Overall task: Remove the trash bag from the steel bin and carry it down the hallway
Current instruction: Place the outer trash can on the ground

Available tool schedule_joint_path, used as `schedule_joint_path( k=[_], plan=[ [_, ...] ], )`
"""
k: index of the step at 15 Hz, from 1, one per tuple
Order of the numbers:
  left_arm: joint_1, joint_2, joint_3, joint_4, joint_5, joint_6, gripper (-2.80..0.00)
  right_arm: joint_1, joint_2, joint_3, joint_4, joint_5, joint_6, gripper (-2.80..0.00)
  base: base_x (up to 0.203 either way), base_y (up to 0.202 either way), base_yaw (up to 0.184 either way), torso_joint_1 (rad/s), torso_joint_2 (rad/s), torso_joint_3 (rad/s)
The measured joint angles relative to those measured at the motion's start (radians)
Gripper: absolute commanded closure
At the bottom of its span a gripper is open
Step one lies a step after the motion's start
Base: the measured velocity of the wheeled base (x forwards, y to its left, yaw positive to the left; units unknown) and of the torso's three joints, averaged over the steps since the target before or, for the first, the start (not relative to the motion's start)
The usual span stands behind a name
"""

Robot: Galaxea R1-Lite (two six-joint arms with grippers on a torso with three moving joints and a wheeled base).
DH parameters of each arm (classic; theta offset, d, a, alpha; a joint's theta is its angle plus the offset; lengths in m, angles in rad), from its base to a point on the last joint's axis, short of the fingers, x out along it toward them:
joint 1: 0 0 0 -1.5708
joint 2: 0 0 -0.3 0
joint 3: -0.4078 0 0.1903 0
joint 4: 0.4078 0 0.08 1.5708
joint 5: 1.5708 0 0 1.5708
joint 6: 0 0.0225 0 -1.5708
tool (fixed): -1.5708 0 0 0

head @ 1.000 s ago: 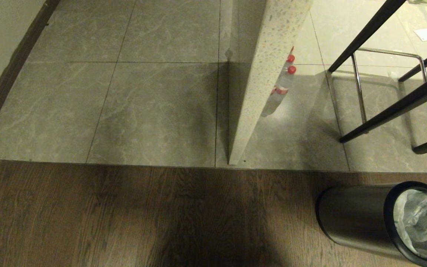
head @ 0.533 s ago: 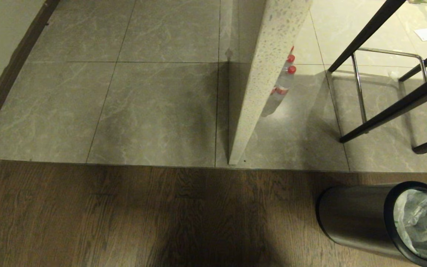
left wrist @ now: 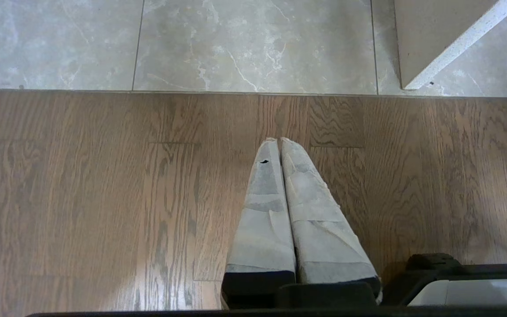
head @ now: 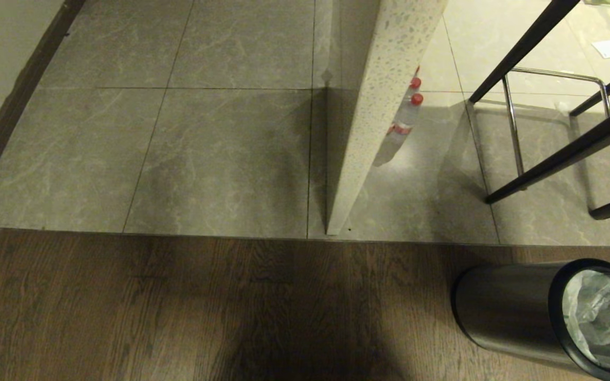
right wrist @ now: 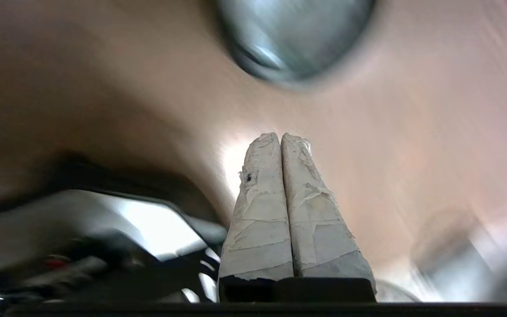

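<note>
One steel bin (head: 511,315) stands on the wood floor (head: 178,312), at the robot's right, with one trash bag (head: 601,312) inside. The right gripper (right wrist: 281,136) is seen with jaws pressed together, empty, the bin ahead. The left gripper (left wrist: 278,141) is likewise closed and empty over the floor. The jaws should be parted before the bag's rim is reached. Two red-capped bottles (head: 408,114) are counted.
</note>
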Motion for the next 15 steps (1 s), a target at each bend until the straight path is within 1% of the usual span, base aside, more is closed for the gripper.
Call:
schedule_joint_path(
  k=[1, 2, 4, 5, 9, 10, 11, 15],
  plan=[
    [0.0, 0.0, 0.0, 0.0, 0.0, 0.0, 0.0, 0.006, 0.085, 0.021, -0.022, -0.018, 0.032, 0.0, 0.0, 0.0, 0.0, 0.0, 0.0, 0.0],
    [-0.001, 0.0, 0.0, 0.0, 0.0, 0.0, 0.0, 0.011, 0.166, 0.055, -0.081, -0.013, 0.062, -2.8, 0.0, 0.0, 0.0, 0.0, 0.0, 0.0],
    [0.0, 0.0, 0.0, 0.0, 0.0, 0.0, 0.0, 0.017, 0.298, 0.129, -0.254, 0.005, 0.119, -2.8, 0.0, 0.0, 0.0, 0.0, 0.0, 0.0],
    [0.0, 0.0, 0.0, 0.0, 0.0, 0.0, 0.0, 0.018, 0.349, 0.151, -0.329, 0.014, 0.131, -2.8, 0.0, 0.0, 0.0, 0.0, 0.0, 0.0],
    [0.0, 0.0, 0.0, 0.0, 0.0, 0.0, 0.0, 0.009, 0.601, 0.223, -0.628, 0.049, 0.161, -2.8, 0.0, 0.0, 0.0, 0.0, 0.0, 0.0],
    [0.0, 0.0, 0.0, 0.0, 0.0, -0.001, 0.0, 0.001, 0.637, 0.232, -0.675, 0.053, 0.162, -2.8, 0.0, 0.0, 0.0, 0.0, 0.0, 0.0],
    [0.0, 0.0, 0.0, 0.0, 0.0, -0.001, 0.0, -0.012, 0.678, 0.239, -0.737, 0.058, 0.162, -2.8, 0.0, 0.0, 0.0, 0.0, 0.0, 0.0],
    [0.0, 0.0, 0.0, 0.0, 0.0, 0.0, 0.0, -0.089, 0.888, 0.254, -1.057, 0.073, 0.16, -2.8, 0.0, 0.0, 0.0, 0.0, 0.0, 0.0]
  ],
)
